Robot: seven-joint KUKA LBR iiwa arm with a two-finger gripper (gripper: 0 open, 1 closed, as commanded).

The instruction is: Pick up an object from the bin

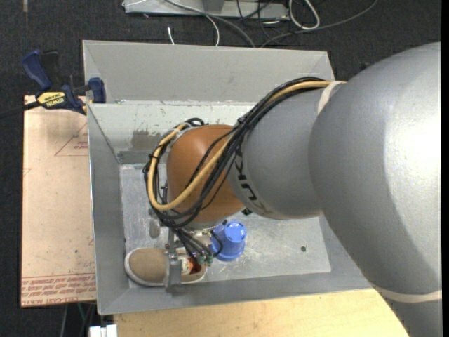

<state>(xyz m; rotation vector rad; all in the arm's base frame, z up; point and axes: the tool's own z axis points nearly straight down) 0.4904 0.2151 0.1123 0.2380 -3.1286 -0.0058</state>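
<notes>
The big grey arm (337, 167) reaches in from the right and bends steeply down. Its orange wrist cover (200, 170) is looped with black and yellow cables, and the gripper (173, 271) is low by the front-left corner of the grey metal bin (105, 209). Spread or pressed together, I cannot tell. One tan oval thing with a pale rim (144, 265) lies in that corner, its right end behind the gripper. One blue ribbed plastic cylinder (229, 241) lies just to the right, near the front edge and partly under the wrist.
</notes>
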